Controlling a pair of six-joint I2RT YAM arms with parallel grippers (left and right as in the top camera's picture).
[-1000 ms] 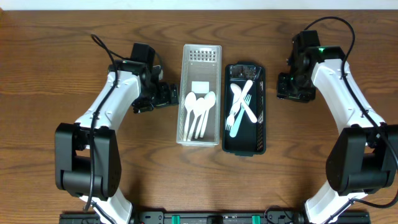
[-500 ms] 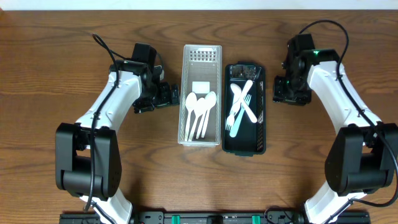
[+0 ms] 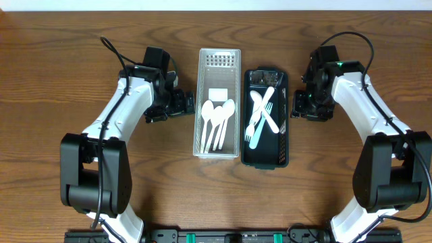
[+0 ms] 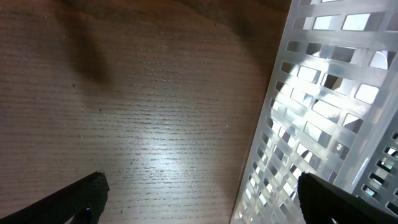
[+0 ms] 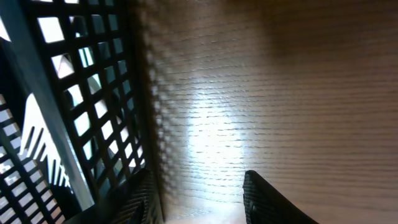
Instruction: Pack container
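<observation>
A clear lattice container [image 3: 219, 67] with several white spoons [image 3: 217, 121] stands at the centre. Beside it on the right is a black lattice container [image 3: 285, 135] with a white fork, a white spoon and a teal fork. My left gripper [image 3: 187, 103] is open, low at the clear container's left wall [image 4: 323, 118], both fingers outside that wall in the left wrist view. My right gripper [image 3: 298, 106] is open and empty, low against the black container's right wall [image 5: 74, 106]; its fingers [image 5: 199, 199] are apart, the left one by the wall.
The brown wooden table [image 3: 67, 81] stretches to either side of the containers. Arm cables run near the back corners. The table's front edge carries a black rail [image 3: 229, 236].
My right gripper has moved left and slightly forward, up to the black container's right wall. The left arm has not moved.
</observation>
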